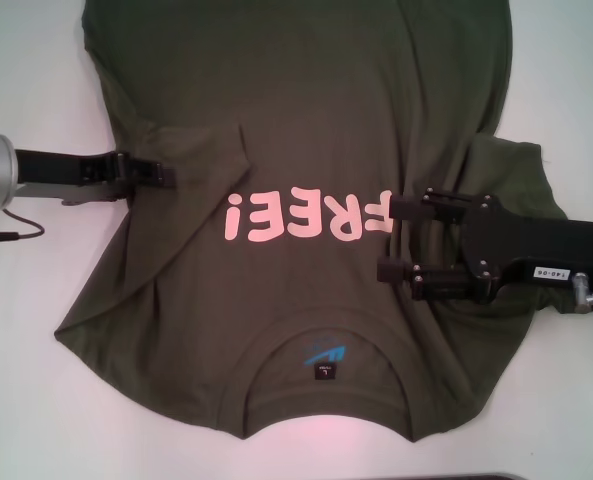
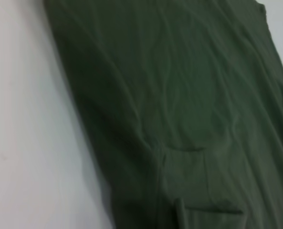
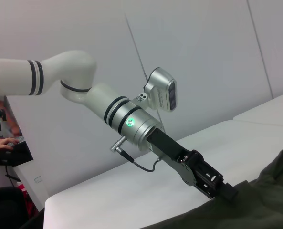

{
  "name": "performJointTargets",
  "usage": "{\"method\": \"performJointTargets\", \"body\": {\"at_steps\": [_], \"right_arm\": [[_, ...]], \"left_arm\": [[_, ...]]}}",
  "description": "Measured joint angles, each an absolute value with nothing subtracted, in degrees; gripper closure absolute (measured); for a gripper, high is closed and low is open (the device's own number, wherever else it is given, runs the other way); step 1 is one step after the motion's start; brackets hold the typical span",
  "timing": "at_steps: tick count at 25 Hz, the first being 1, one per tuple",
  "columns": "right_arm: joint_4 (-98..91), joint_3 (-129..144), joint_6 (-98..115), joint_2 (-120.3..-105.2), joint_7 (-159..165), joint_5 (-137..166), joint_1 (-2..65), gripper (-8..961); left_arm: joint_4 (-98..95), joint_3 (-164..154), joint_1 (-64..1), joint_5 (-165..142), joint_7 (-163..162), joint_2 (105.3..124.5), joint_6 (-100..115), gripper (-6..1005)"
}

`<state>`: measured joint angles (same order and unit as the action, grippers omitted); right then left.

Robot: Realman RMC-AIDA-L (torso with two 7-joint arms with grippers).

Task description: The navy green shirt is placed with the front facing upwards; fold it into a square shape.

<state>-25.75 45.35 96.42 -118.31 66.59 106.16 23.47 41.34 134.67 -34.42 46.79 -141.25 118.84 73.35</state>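
Collar (image 1: 324,352) of the navy green shirt (image 1: 306,110) sits low in the frame, its length running up; left gripper (image 1: 166,175) jaws are closing on the left edge, right gripper (image 1: 401,240) jaws are spread wide over the right side.

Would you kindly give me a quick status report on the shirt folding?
Left gripper at shirt's left edge. Right gripper open over chest lettering. Navy green shirt front up, left sleeve tucked in, right one not. Nothing in the way.

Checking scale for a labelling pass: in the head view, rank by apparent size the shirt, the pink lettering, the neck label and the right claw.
1. navy green shirt
2. pink lettering and right claw: too close to rank
3. neck label
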Motion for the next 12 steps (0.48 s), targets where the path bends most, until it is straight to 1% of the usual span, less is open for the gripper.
{"method": "performJointTargets", "body": {"at_steps": [3,12], "right_arm": [[-25.75,45.35,96.41,-118.36,66.58,106.10,23.62,65],[-25.75,45.35,96.41,-118.46,66.54,106.05,24.02,65]], "left_arm": [[41.51,135.26,-34.20,46.69,-142.12,118.36,73.47,575],[41.74,135.26,-34.11,46.59,-142.36,118.12,73.64,737]]}}
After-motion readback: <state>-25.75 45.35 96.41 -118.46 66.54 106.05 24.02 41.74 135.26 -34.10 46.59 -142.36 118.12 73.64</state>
